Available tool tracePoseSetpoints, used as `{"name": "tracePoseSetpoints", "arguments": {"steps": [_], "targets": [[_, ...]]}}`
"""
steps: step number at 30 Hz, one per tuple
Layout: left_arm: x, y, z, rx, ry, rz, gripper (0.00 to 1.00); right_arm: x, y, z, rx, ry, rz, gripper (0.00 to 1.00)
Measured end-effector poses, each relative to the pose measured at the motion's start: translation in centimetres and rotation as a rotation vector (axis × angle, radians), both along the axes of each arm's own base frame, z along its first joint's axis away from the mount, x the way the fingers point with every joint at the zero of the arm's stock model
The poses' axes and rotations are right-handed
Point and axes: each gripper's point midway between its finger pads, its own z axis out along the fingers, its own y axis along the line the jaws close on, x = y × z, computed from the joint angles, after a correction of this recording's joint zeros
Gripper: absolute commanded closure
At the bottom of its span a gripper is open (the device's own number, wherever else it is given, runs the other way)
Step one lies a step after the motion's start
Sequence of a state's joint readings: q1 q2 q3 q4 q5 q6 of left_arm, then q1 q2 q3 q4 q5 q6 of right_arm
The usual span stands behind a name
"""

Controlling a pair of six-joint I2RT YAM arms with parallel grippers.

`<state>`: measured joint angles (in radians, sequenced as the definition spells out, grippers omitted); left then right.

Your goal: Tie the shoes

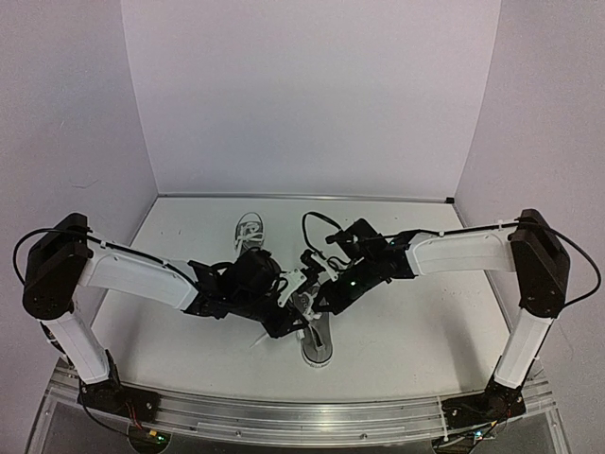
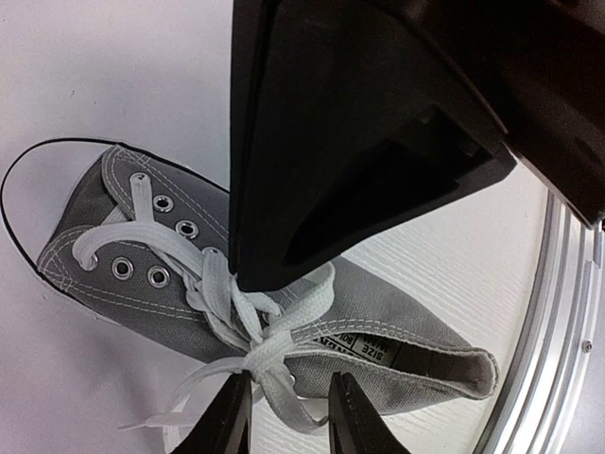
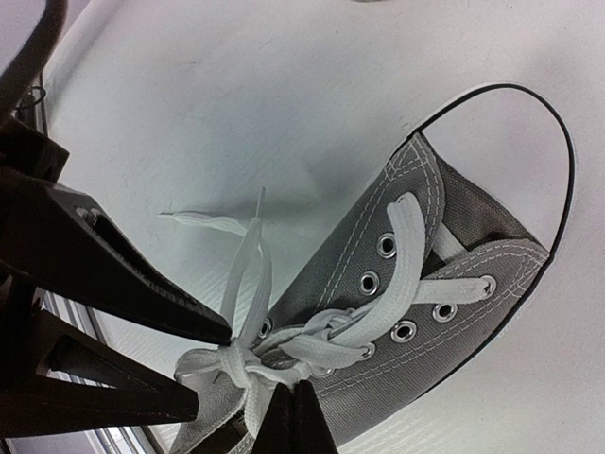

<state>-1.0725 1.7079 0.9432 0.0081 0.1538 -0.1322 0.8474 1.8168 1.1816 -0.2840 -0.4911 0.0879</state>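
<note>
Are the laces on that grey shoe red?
No, the laces threaded through the grey shoe are plainly white.

Your left arm point(image 1: 132, 274) and right arm point(image 1: 463, 251) reached inward, wrists nearly meeting. Your left gripper point(image 2: 288, 380) stood partly open, your right gripper point(image 3: 294, 392) pinched closed.

The left gripper point(image 2: 288, 414) and right gripper point(image 3: 295, 421) crowd the near shoe point(image 1: 317, 352) from nine and two o'clock. The second shoe point(image 1: 249, 230) blocks eleven. Bare table point(image 1: 406, 326) lies open at twelve and four.
</note>
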Motion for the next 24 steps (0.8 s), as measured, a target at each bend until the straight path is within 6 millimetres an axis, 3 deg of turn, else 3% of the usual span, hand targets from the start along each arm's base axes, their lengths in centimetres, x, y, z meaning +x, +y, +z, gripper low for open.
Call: {"name": "tracePoseSetpoints", "arguments": {"steps": [7,18,24], "targets": [[0.3,0.4,-0.2,0.014,-0.001,0.011,1.00,0.1,-0.1,0.0,-0.004,-0.005,-0.004,1.00],[2.3,2.4,0.2,0.020,-0.012,0.086,1.00,0.1,-1.4,-1.7,-0.051,0.001,-0.040,1.00],[2.4,3.1,0.1,0.020,-0.009,0.100,1.00,0.4,-2.3,-2.0,-0.058,-0.009,-0.069,1.00]]}}
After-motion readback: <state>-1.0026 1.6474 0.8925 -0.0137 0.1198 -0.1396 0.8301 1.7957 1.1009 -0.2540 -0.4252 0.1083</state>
